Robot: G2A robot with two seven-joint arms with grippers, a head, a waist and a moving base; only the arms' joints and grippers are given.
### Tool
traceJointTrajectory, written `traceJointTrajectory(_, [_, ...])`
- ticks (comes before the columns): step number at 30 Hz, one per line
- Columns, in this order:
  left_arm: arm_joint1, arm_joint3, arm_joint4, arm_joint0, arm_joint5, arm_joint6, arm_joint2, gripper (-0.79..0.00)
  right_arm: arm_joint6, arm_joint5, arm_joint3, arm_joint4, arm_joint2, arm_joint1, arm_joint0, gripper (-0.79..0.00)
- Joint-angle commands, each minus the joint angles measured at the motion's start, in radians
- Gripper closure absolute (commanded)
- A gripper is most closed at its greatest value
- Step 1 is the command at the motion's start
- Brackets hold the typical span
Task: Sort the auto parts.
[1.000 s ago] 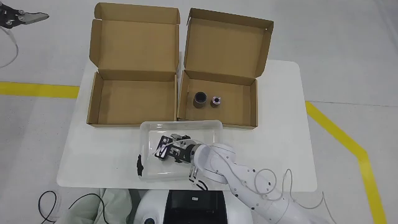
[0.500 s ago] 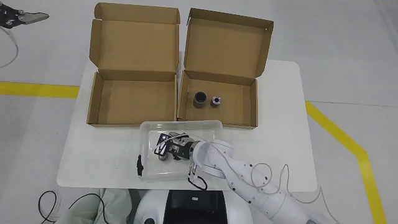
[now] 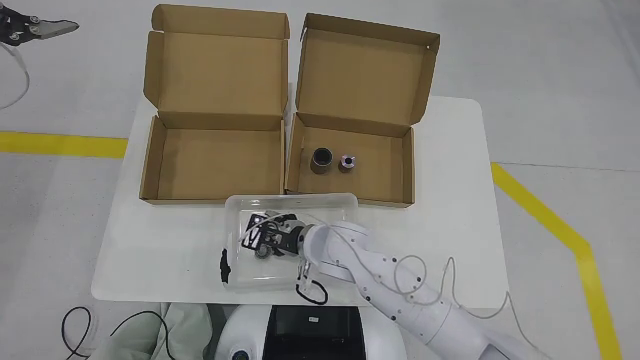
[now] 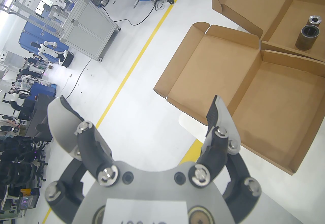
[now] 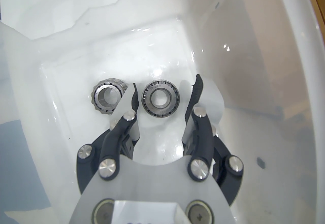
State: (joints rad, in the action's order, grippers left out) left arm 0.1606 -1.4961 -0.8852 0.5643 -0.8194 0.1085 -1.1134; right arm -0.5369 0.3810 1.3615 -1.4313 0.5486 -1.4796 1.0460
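Straddling one bearing (image 5: 160, 98) at the bottom of the white bin (image 5: 254, 32), my right gripper (image 5: 165, 94) is partly open, with one finger close on each side of the ring and nothing held yet. A second bearing (image 5: 106, 98) lies just beside the outer face of one finger. I judge the close should be slow and centred: squeeze across the outer race, avoid nudging the neighbour, then lift straight up clear of the bin wall. Beyond the bin on the counter (image 3: 450, 160) stand two open cardboard boxes. The right box (image 3: 385, 182) holds a dark sleeve (image 3: 321, 161) and a small collar (image 3: 347, 162), and the left box (image 3: 210, 165) sits beside it. My left gripper (image 4: 139, 108) hangs wide open and empty off the counter's side, above the floor.
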Motion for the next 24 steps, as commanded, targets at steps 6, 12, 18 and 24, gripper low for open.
traceJointTrajectory(6, [0.0, 0.0, 0.0, 0.0, 0.0, 0.0, 0.0, -0.785, -0.006, -0.011, -0.001, -0.019, -0.005, -0.008, -0.004, 0.0])
traceJointTrajectory(12, [0.0, 0.0, 0.0, 0.0, 0.0, 0.0, 0.0, -0.785, -0.001, -0.043, 0.054, -0.076, 0.003, -0.004, 0.014, 0.0])
traceJointTrajectory(18, [0.0, 0.0, 0.0, 0.0, 0.0, 0.0, 0.0, -0.785, 0.049, -0.033, 0.121, -0.109, 0.025, 0.009, 0.049, 0.0])
traceJointTrajectory(24, [0.0, 0.0, 0.0, 0.0, 0.0, 0.0, 0.0, -0.785, 0.175, 0.008, 0.143, -0.096, 0.061, 0.025, 0.086, 0.0])
